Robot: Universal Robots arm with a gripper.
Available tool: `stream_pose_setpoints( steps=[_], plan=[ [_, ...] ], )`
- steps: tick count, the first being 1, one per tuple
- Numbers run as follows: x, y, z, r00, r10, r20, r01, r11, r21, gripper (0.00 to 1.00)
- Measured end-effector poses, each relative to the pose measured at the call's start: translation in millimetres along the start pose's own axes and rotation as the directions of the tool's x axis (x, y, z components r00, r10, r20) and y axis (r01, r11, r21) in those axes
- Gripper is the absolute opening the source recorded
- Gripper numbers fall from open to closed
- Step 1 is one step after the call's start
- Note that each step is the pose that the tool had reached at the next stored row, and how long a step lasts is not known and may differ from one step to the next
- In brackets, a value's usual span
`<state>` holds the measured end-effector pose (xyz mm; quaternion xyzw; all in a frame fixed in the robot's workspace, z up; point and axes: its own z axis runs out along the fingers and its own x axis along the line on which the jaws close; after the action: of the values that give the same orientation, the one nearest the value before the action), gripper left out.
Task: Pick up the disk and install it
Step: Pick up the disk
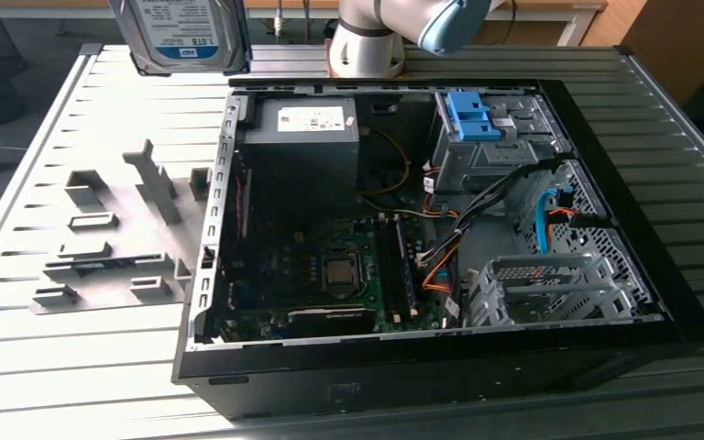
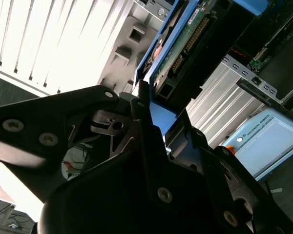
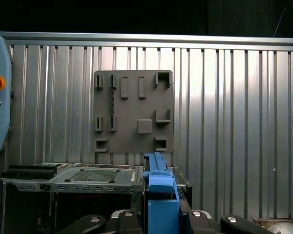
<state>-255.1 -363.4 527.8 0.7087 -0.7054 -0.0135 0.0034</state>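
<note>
Blue plastic nearest us: in the first wrist view the frame edge of the disk (image 3: 161,195) stands in the gripper (image 3: 159,215), clamped tight on it. Second wrist view shows its green board side. Beyond: the open PC case (image 3: 63,187), then the grey fixture plate (image 3: 133,105) flat on the slatted metal table (image 3: 234,122). In the exterior view we see the disk in mid-air toward the exterior view's left, well apart from the PC case, w/ free room all round.
</note>
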Motion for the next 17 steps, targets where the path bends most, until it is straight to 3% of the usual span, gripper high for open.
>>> stream_pose_setpoints(
  steps=[4, 7, 17],
  plan=[
    [0.0, -2.7, -0.1, 1.0, 0.0, 0.0, 0.0, 1.0, 0.0, 0.36],
    [0.1, -9.3, -0.2, 1.0, 0.0, 0.0, 0.0, 1.0, 0.0001, 0.36],
    [0.2, -43.9, -1.0, 1.0, 0.0, 0.0, 0.0, 1.0, 0.0, 0.36]
  ],
)
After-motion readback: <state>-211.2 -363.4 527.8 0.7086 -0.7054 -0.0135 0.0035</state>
